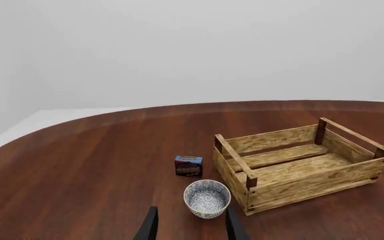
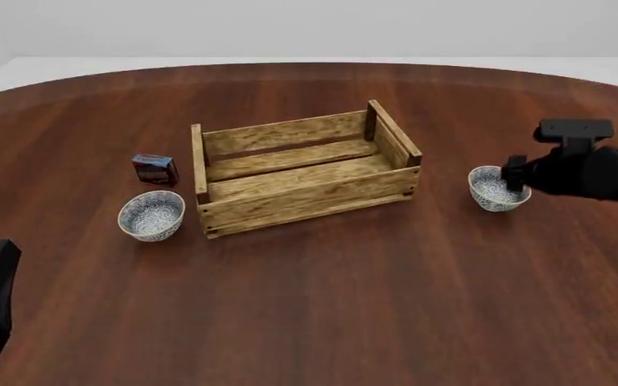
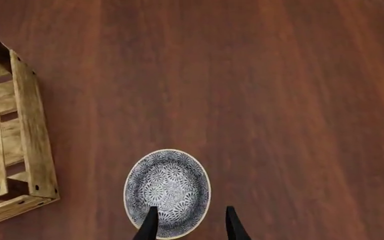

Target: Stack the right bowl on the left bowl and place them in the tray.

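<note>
1. Wooden and light brown, your tray [image 2: 305,190] sits at the middle of the front view: a slatted rectangular crate with darker corner posts, open at the top, its long sides running slightly uphill toward the right of the frame. Its inside holds nothing.
2. Your left bowl [image 2: 151,215] stands upright at the left of the front view, just off the crate's lower left corner and apart from it. It is small and round, with a pale rim and a fine blue-grey speckled pattern inside.
3. Your right bowl [image 2: 497,188] stands at the right of the frame, beyond the crate's right end, with the same pattern; the right wrist view shows it as small flower-like marks [image 3: 168,192].
4. Your right gripper [image 3: 188,223] is over that bowl, with fingers spread moderately and holding nothing. One fingertip [image 3: 150,220] lies over the bowl's inside and the other is outside the rim; you cannot tell whether either touches it.
5. Your left gripper [image 1: 188,226] is low in the lower left corner of the front view, well back from the left bowl. Its fingers are likewise parted and hold nothing.
6. Just behind the left bowl stands a small dark box [image 2: 154,169] with a red-and-blue label.
7. Everything rests on a reddish-brown wood-grain table [image 2: 320,305].
</note>
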`<state>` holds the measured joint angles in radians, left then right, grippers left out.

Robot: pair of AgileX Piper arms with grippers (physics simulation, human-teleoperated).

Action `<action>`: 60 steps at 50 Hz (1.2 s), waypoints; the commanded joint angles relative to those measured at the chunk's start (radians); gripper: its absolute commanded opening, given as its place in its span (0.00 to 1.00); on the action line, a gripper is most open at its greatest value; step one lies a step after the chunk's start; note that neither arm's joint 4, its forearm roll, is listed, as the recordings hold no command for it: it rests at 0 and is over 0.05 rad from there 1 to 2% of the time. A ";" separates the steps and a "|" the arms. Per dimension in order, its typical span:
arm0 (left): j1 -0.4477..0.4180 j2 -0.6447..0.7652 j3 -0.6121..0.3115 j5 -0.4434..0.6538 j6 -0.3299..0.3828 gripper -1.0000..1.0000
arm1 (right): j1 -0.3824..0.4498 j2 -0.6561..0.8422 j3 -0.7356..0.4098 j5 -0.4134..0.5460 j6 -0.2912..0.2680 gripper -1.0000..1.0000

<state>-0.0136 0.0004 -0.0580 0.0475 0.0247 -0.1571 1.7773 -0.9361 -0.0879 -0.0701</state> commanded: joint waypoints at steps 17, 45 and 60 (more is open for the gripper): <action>0.007 0.000 0.004 -0.002 -0.006 1.00 | -0.017 0.140 -0.008 -0.078 0.004 1.00; 0.011 0.000 0.008 -0.001 -0.006 1.00 | -0.014 0.240 -0.018 -0.128 0.019 1.00; 0.011 0.000 0.011 -0.002 -0.006 1.00 | -0.008 0.213 0.017 -0.147 0.019 0.00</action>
<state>-0.0026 0.0004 -0.0499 0.0465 0.0188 -0.1662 1.9737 -0.9578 -0.2290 -0.0489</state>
